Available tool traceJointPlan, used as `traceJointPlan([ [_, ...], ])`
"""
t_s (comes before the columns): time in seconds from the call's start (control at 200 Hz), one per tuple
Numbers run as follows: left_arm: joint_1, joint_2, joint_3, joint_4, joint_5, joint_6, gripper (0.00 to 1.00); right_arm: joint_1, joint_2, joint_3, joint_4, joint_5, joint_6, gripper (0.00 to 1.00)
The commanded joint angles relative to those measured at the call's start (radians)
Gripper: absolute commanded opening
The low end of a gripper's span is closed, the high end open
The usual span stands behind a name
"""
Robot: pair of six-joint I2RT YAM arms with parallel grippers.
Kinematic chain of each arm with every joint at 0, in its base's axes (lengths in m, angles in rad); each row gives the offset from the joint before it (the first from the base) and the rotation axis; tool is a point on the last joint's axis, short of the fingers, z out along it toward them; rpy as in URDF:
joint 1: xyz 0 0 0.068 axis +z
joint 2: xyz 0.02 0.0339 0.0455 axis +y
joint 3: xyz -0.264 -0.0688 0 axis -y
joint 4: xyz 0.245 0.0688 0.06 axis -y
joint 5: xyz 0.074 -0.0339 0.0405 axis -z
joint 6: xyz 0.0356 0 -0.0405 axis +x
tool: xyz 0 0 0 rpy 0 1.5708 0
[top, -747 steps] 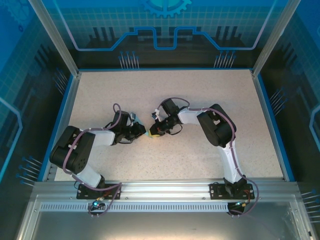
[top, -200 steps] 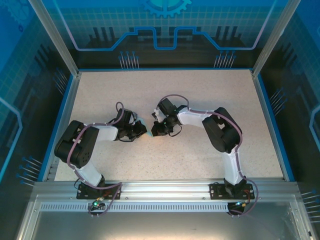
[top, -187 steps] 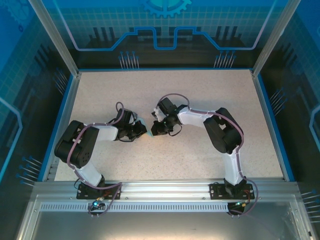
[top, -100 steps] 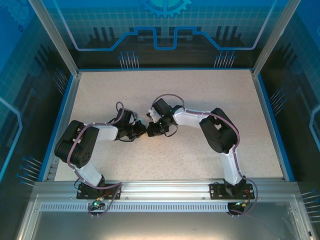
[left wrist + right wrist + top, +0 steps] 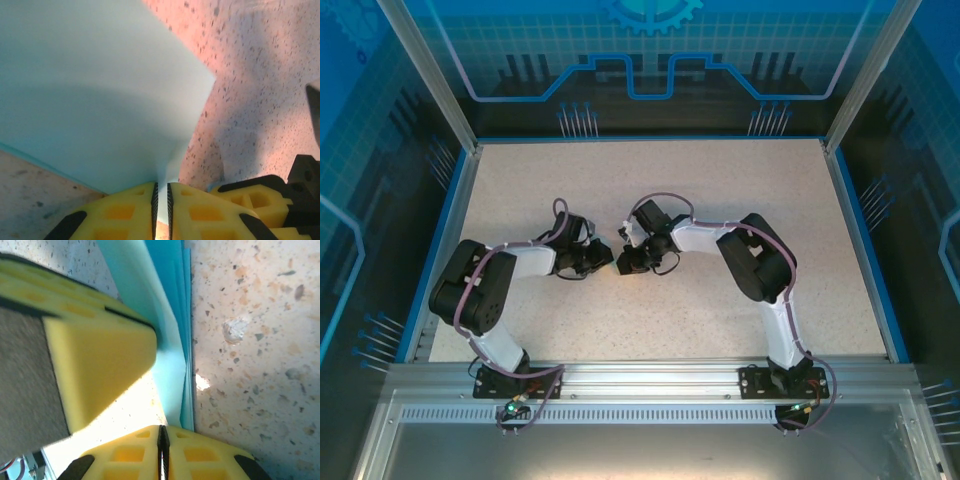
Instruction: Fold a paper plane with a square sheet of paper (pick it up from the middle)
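Observation:
The square sheet of paper is light blue and partly folded, and it spreads out ahead of my left gripper. A strip of the paper runs down into the narrow gap between the left jaws, which stand slightly apart. In the right wrist view the paper shows several stacked layers on edge against the table. My right gripper has its jaws slightly apart with nothing between them, and the paper's lower end passes just right of its tip. In the top view my left gripper and right gripper meet tip to tip at mid-table.
A yellow finger of the left gripper sits close to the paper in the right wrist view. The right gripper's yellow and black finger shows at the lower right of the left wrist view. A speckled tabletop with blue rims lies all around.
My right gripper reached left toward the left one, then drew back a little to the right. My left arm has barely shifted.

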Motion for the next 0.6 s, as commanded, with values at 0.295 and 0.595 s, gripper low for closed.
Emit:
traceJointPlan([
  [0.295, 0.077, -0.004, 0.117, -0.101, -0.007, 0.196, 0.17, -0.034, 0.029, -0.061, -0.094, 0.052, 0.011, 0.1],
  [0.595, 0.102, -0.006, 0.084, -0.076, 0.007, 0.248, 0.17, -0.035, 0.035, -0.056, -0.096, 0.051, 0.016, 0.1],
])
